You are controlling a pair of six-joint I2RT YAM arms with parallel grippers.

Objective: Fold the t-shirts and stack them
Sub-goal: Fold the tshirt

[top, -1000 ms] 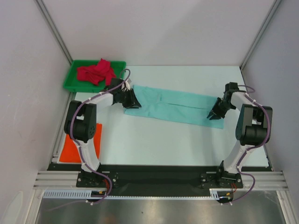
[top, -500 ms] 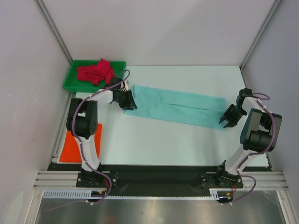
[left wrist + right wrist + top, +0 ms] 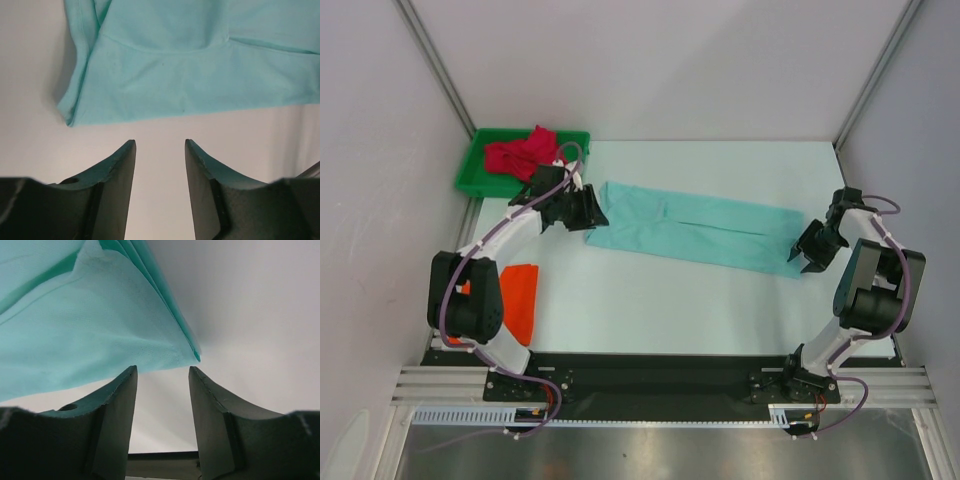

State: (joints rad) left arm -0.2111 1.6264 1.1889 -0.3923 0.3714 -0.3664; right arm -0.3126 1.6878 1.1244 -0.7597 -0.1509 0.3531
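Note:
The mint green t-shirt (image 3: 695, 228) lies flat as a long folded strip across the middle of the table. My left gripper (image 3: 590, 213) sits just off its left end, open; in the left wrist view my left gripper (image 3: 159, 149) has only bare table between its fingers, with the shirt's hem (image 3: 190, 70) a little ahead. My right gripper (image 3: 801, 254) is at the strip's right end, open. In the right wrist view my right gripper (image 3: 161, 376) is empty, the shirt's corner (image 3: 90, 325) just past its fingertips. The red t-shirt (image 3: 525, 155) is bunched in the tray. The orange t-shirt (image 3: 523, 300) lies near the left arm.
A rigid green tray (image 3: 470, 184) stands at the back left corner, right behind my left wrist. Grey walls with metal posts close in the table on three sides. The left arm's elbow (image 3: 460, 300) hangs over the orange shirt.
Both grippers have opened and let go of the mint shirt's ends. The right gripper first pulled right, stretching the strip. The left gripper drew back left and its elbow swung outward.

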